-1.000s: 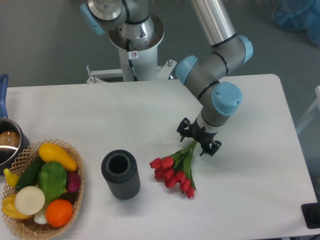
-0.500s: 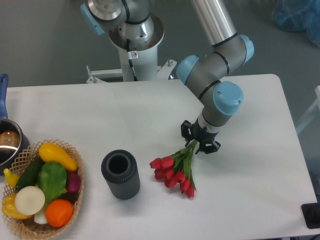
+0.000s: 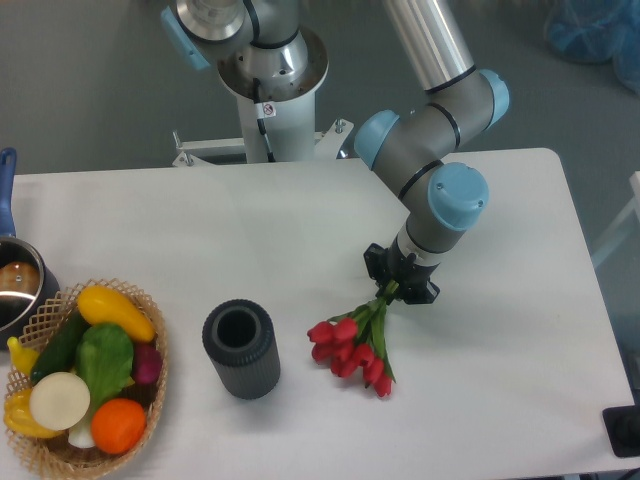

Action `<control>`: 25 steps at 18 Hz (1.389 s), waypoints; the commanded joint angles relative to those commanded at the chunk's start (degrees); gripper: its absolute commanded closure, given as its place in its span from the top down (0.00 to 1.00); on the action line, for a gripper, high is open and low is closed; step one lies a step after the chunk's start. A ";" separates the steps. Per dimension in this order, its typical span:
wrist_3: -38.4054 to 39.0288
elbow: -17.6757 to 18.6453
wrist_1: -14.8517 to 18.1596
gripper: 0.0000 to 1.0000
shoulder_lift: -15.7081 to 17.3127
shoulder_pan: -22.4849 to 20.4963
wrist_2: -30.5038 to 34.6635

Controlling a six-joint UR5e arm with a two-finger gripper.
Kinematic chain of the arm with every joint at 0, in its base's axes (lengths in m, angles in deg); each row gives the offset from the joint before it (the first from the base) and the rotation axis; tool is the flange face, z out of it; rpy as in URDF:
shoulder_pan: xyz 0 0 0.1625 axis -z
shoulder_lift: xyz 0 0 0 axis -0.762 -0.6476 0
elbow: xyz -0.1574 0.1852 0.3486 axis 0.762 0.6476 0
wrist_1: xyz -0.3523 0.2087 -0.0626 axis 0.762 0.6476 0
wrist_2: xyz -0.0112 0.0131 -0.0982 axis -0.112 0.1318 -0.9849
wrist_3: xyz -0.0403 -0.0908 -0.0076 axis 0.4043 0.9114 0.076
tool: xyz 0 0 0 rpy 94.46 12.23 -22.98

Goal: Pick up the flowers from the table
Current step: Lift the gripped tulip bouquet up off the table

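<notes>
Now that the claw (image 3: 400,279) has drawn its fingers in from the wide spread of a second ago, you can see it clamped on the stem ends of the flowers (image 3: 355,347), and the bunch has answered: the red heads have slid a little toward the claw and away from the dark ribbed cylinder (image 3: 241,349) compared with half a second back. I read that as the grasp having taken, with the lift only just starting; the buds look as if they are on or barely off the worktop (image 3: 200,235), and you cannot tell which from this view.

Taking things by size, the worktop is a white slab with rounded corners. The arm (image 3: 440,120) reaches down over it from the far side of the cylinder. The wicker basket of vegetables (image 3: 85,375) sits close beside the cylinder, on the side away from the flowers, with a pot (image 3: 15,285) just behind the basket. The flowers lie near the cylinder on its arm side.

The bunch itself is a tight cluster of red tulip buds fanning away from the claw, with green stems and leaves gathered to a narrow neck where the fingers grip. Expect the heads to droop as it rises
</notes>
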 joint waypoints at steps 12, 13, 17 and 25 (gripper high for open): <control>-0.09 -2.73 2.55 0.23 7.02 -1.49 -2.97; -0.09 -3.07 2.55 0.23 7.64 -1.93 -4.55; 0.09 -3.78 3.16 0.23 10.98 -2.64 -10.01; 4.82 -7.02 3.08 0.23 16.61 -4.31 -24.24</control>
